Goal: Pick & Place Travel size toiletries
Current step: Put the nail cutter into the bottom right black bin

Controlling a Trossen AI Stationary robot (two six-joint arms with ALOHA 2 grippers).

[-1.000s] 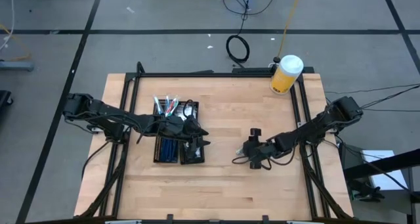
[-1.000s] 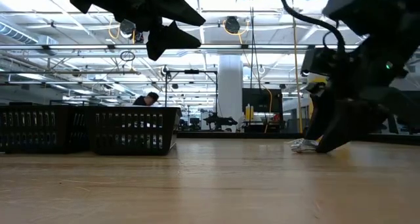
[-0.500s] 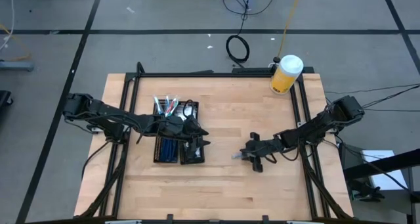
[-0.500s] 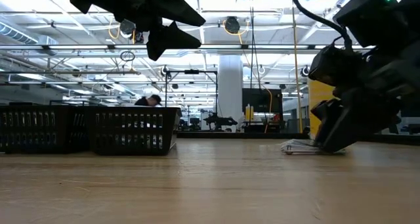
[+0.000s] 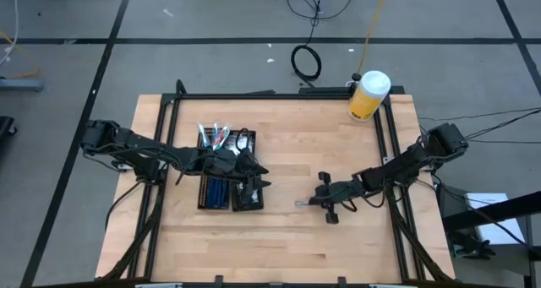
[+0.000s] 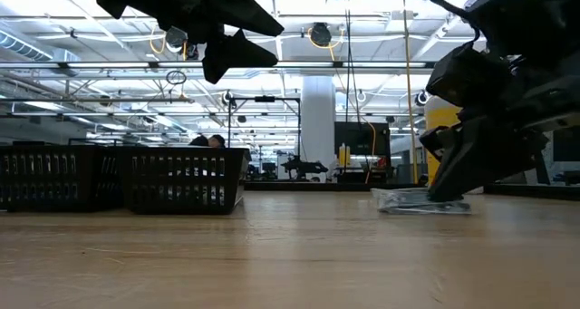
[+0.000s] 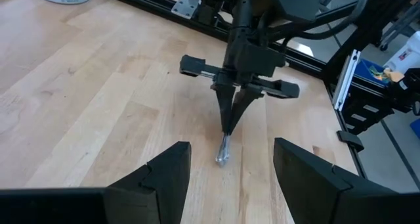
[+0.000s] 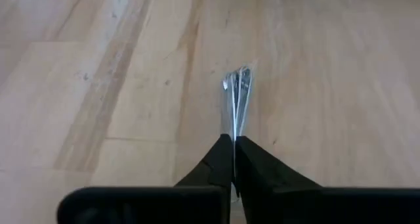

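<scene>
The black tray (image 5: 230, 189) at table left already holds several toiletries. The right gripper (image 5: 319, 203), fingers pinched on a clear packet (image 8: 237, 92) at table level, centre-right, must carry it over. The left gripper (image 5: 256, 181) hovers spread above the tray.

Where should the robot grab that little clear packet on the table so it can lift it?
Best by the end nearest the right gripper, coming in low along the table. The clear packet lies flat and thin on the wood, so only an edge fits between closed fingers. The right gripper is already pinched shut on that end, with the rest of the packet sticking out ahead of it.
</scene>
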